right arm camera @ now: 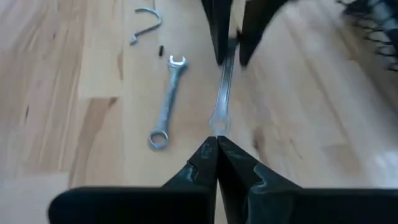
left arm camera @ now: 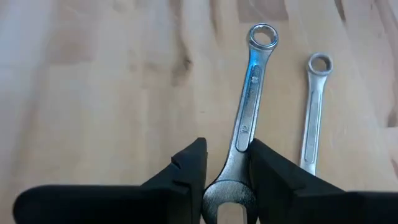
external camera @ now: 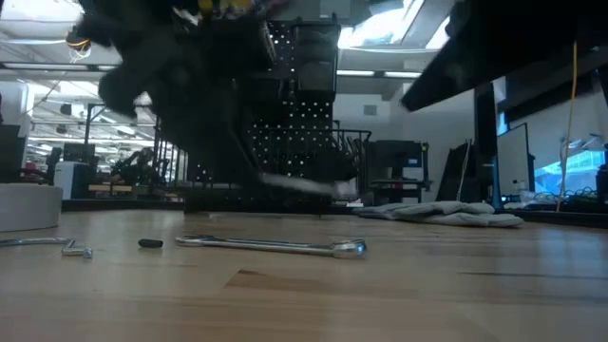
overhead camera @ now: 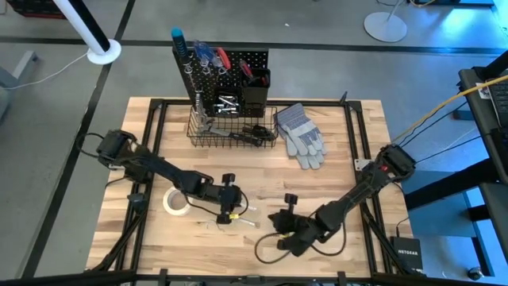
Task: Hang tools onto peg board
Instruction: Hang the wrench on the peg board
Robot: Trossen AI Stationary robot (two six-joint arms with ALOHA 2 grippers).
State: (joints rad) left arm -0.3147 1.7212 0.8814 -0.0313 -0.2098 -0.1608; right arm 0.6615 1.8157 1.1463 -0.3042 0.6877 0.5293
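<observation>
My left gripper (left arm camera: 225, 168) is shut on a silver wrench (left arm camera: 249, 106), near the table's front middle (overhead camera: 230, 208). The wrench's ring end (left arm camera: 262, 36) points away from the fingers. A second silver wrench (left arm camera: 314, 112) lies flat on the wood beside it. My right gripper (right arm camera: 216, 146) is shut and holds nothing. It hovers just short of the held wrench's ring end (right arm camera: 219, 124). The black peg board (overhead camera: 222, 67) stands at the table's far side with a wire basket (overhead camera: 234, 127) at its base. My left gripper pinches the wrench's shaft (left arm camera: 239, 146) between its two fingers, just ahead of the open-jaw end (left arm camera: 227, 199). The fingers slant down and run along the wrench, which sticks out past them. In the low view the wrench (external camera: 304, 183) hangs clear of the table.
A white tape roll (overhead camera: 175, 201) sits left of my left gripper. A silver S-hook (right arm camera: 146, 25) and a small black piece (right arm camera: 160, 50) lie on the wood by the loose wrench (right arm camera: 166, 102). Grey work gloves (overhead camera: 302, 135) lie right of the basket.
</observation>
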